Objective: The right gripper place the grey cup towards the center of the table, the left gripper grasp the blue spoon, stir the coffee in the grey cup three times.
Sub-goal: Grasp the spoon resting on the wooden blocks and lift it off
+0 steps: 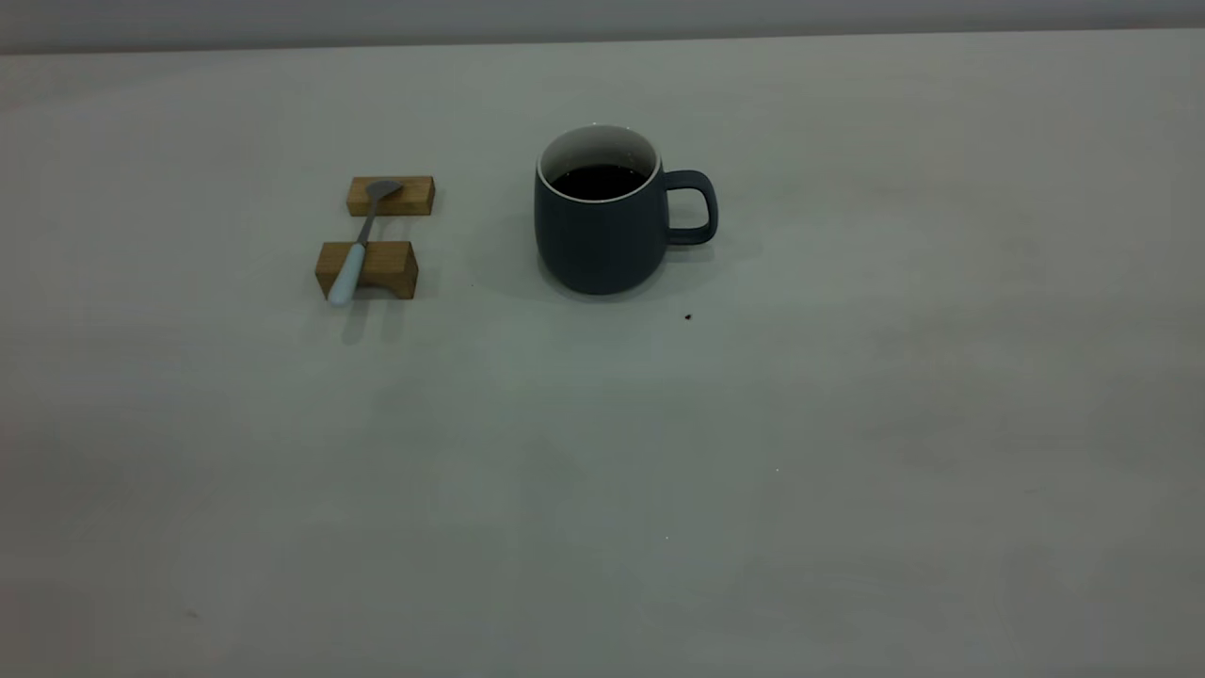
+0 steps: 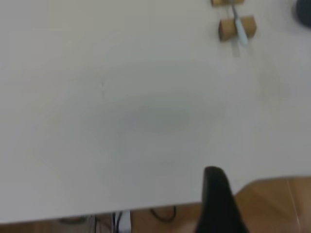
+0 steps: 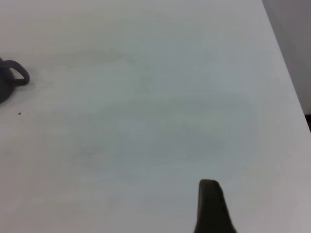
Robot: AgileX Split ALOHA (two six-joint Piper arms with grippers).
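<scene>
The grey cup [image 1: 602, 231] stands upright near the middle of the table [image 1: 602, 490], its handle pointing right, with dark coffee [image 1: 600, 182] inside. To its left the blue spoon [image 1: 361, 243] lies across two wooden blocks. Neither gripper shows in the exterior view. In the left wrist view a dark part of my left gripper [image 2: 216, 204] hangs over the table's edge, far from the spoon [image 2: 240, 30] and the cup's edge [image 2: 305, 12]. In the right wrist view a dark part of my right gripper [image 3: 210, 208] is over bare table, well away from the cup [image 3: 14, 77].
The far wooden block [image 1: 414, 196] holds the spoon's bowl and the near block [image 1: 391, 266] its handle. A tiny dark speck [image 1: 688, 317] lies right of the cup. The left wrist view shows cables and brown floor [image 2: 277, 204] beyond the table.
</scene>
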